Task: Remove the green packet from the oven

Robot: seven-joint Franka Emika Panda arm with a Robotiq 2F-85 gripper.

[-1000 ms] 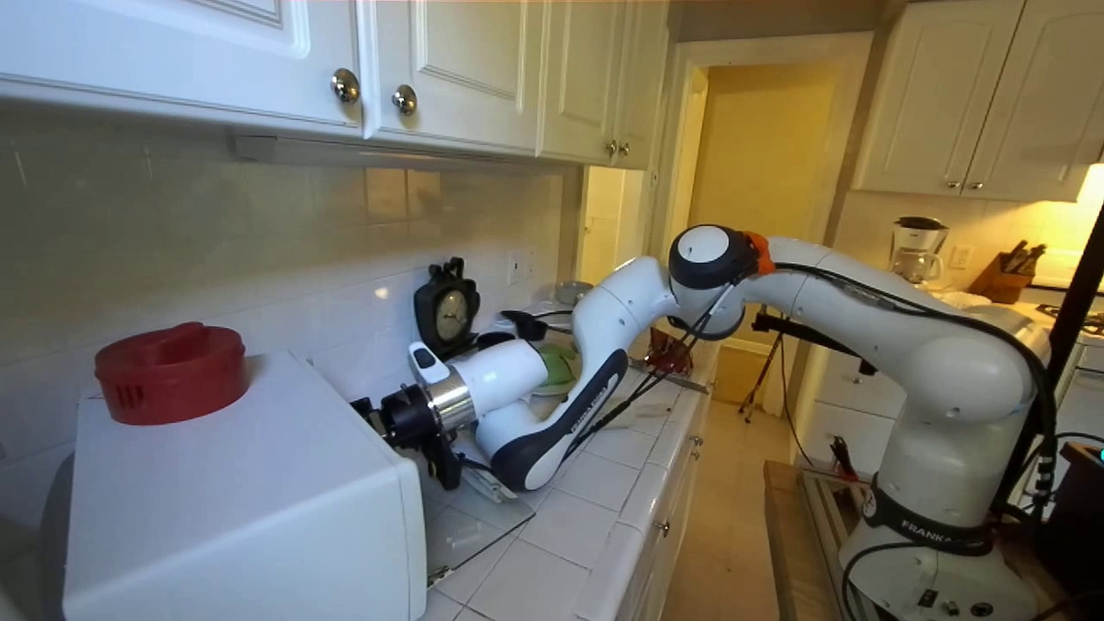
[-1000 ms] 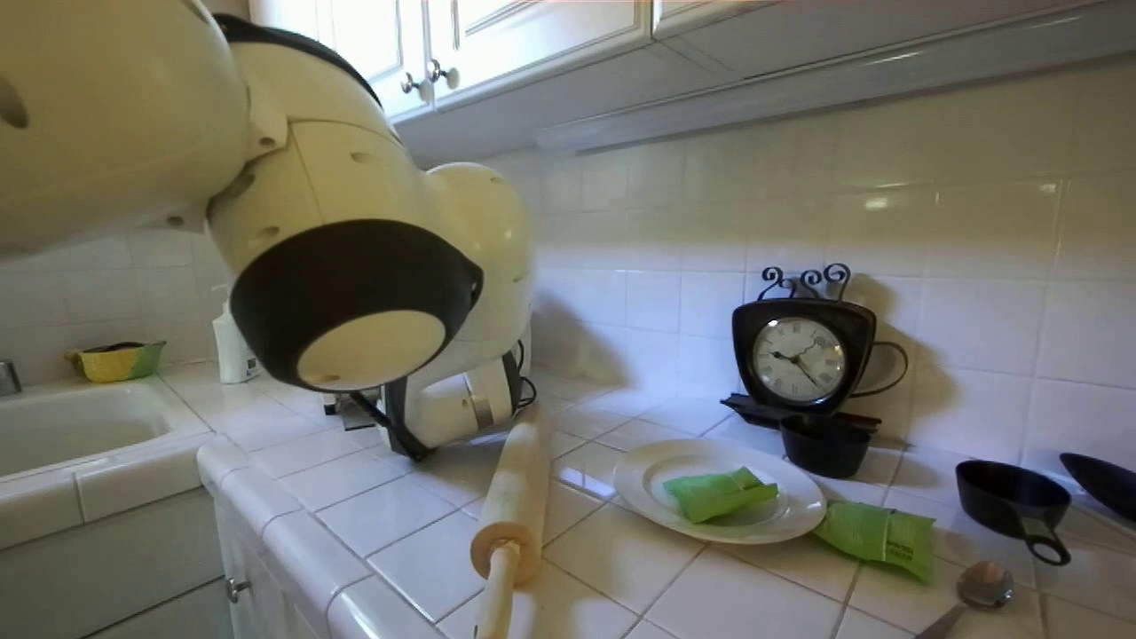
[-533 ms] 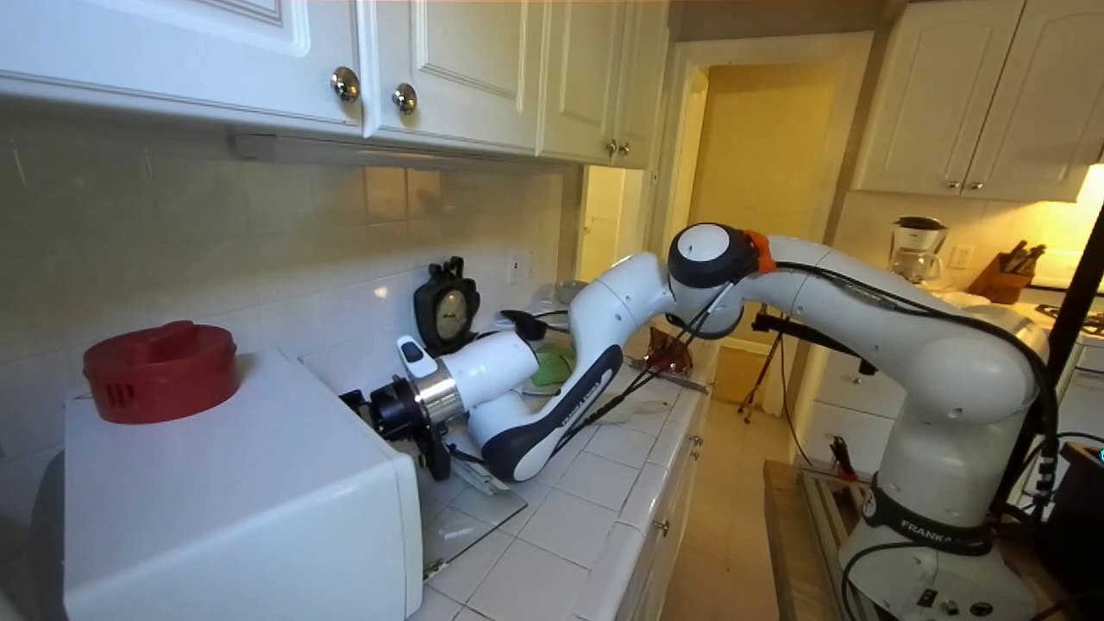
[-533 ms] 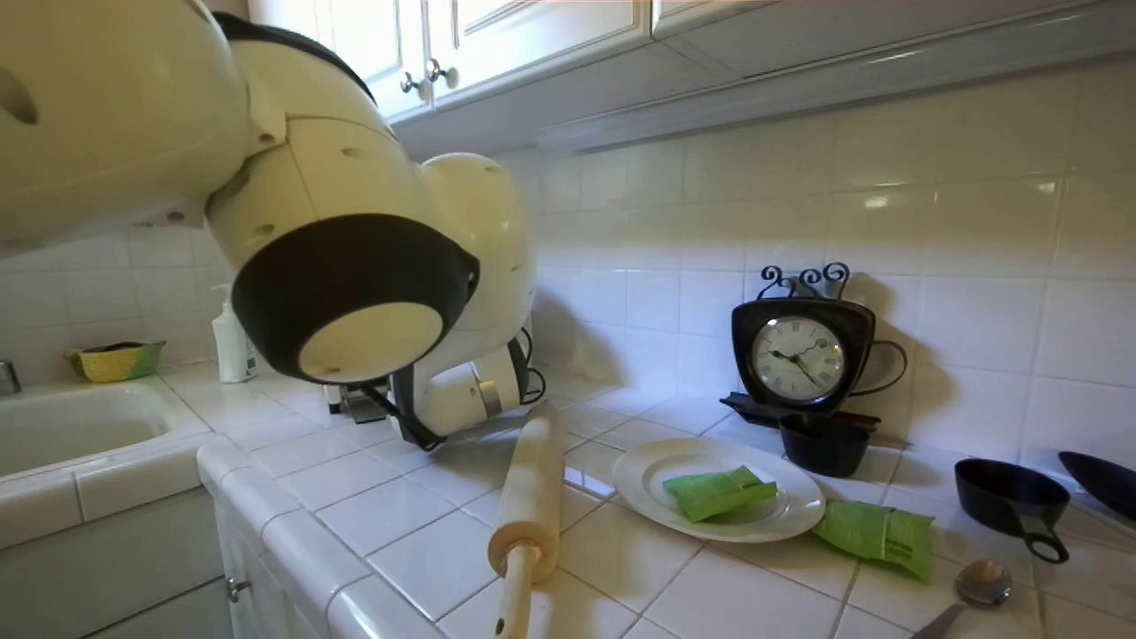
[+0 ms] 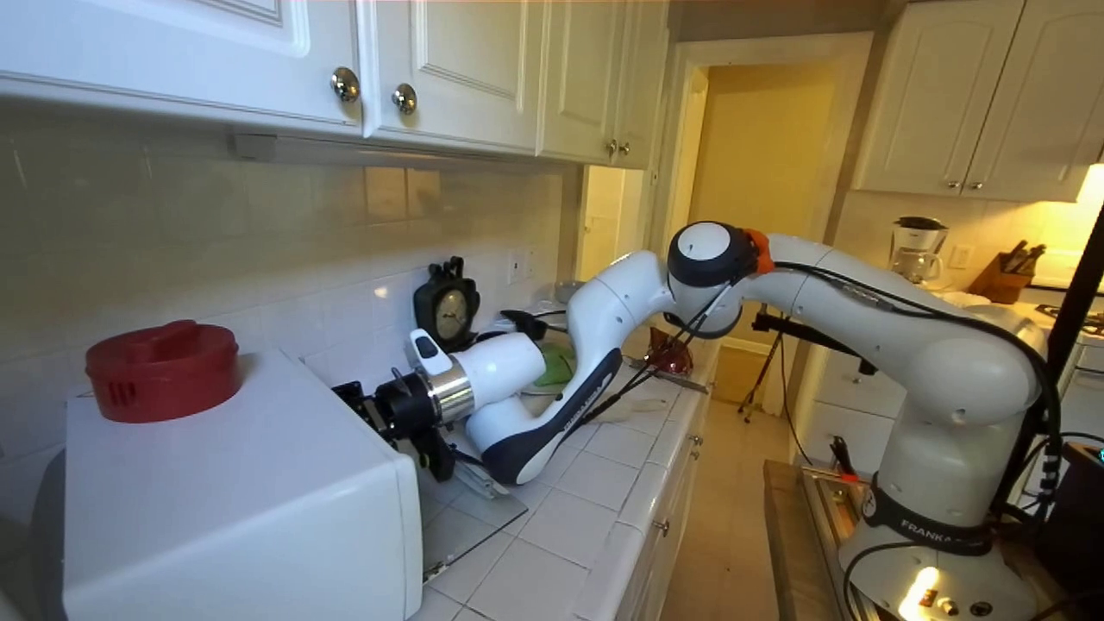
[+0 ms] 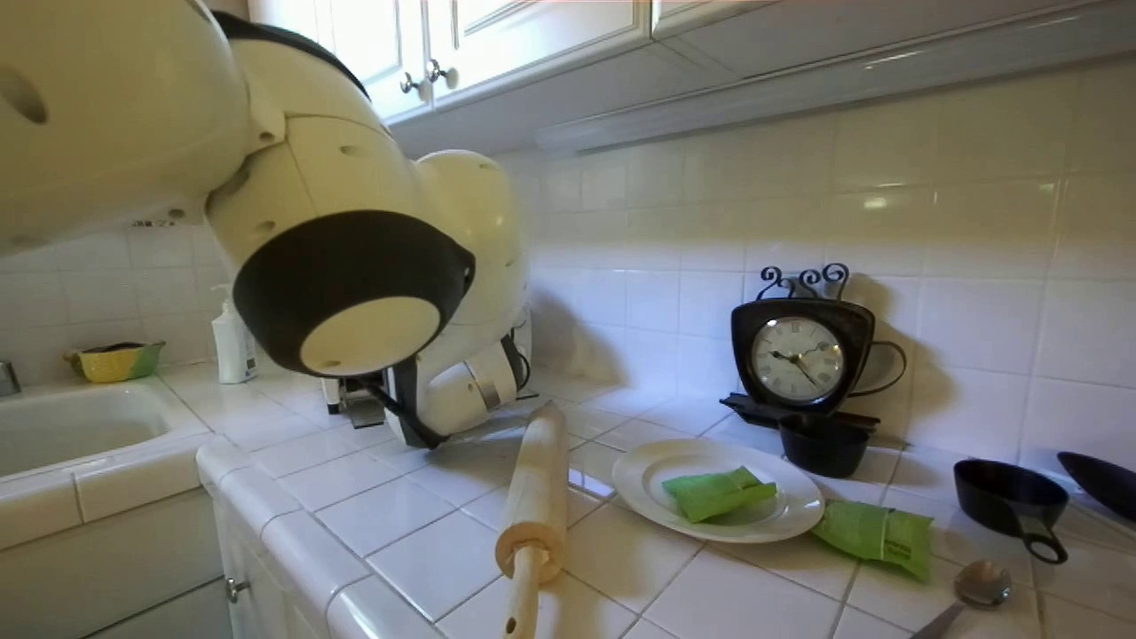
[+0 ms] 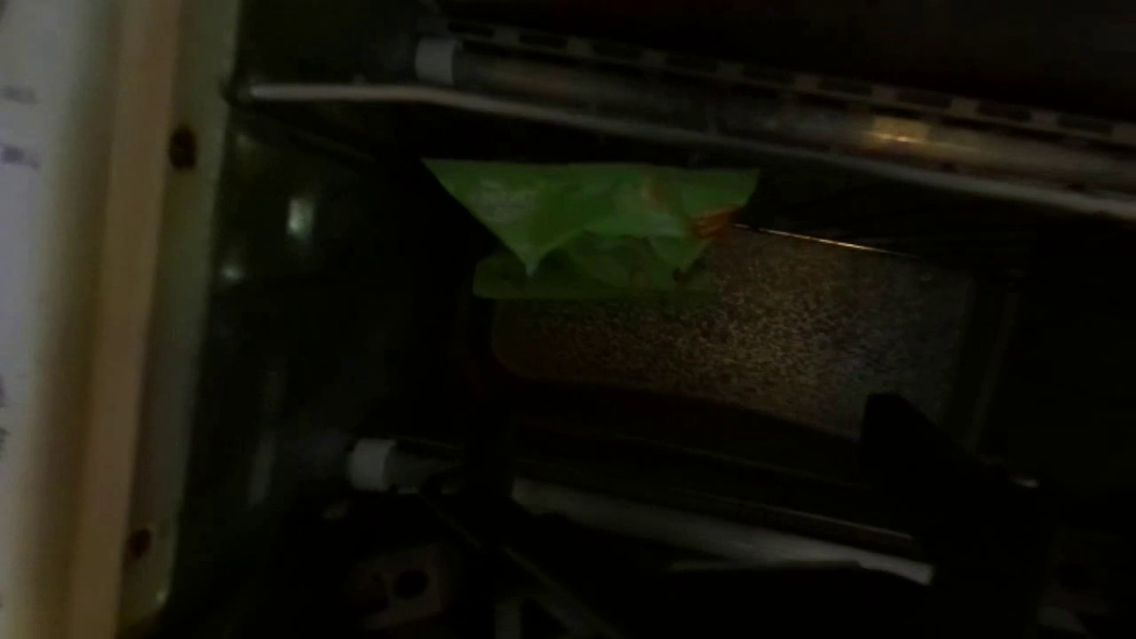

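Last second: the oven (image 5: 233, 509) slid slightly away from the robot's base (image 5: 931, 470), the red tub (image 5: 161, 373) on its top riding along, mostly in the first half; after that it hardly moved. Likely the arm (image 5: 595, 379) or tool (image 7: 685, 406) had leaned on it; any contact was hidden. The door (image 5: 466, 533) lay open, out over the table (image 5: 556, 548).

The rolling pin (image 6: 537, 497), in an exterior view, rolled a little toward the plate (image 6: 635, 488). Probably nudged by the arm's low bend; whether the two touched, could not tell. Looked a side effect, of small weight for the job.

Wrist view very dark. Tool reached into the oven, jaws wide apart, nothing held. The packet (image 7: 586, 222) was inside, beyond the tips, showing just below the upper rod (image 7: 577, 80) and overlapping a speckled tray (image 7: 816, 328); what bore it was too dim to make out.

Meaning: reach under way, grasp not yet made. An oven that gave when pushed could carry the packet off with it, so a softer advance seemed called for, jaws lined up before closing. Main worry: shoving the oven farther, or snagging the rod.

A green sachet (image 6: 719, 493) lay on the plate, another sachet (image 6: 879, 537) just beside it: judged not the target.
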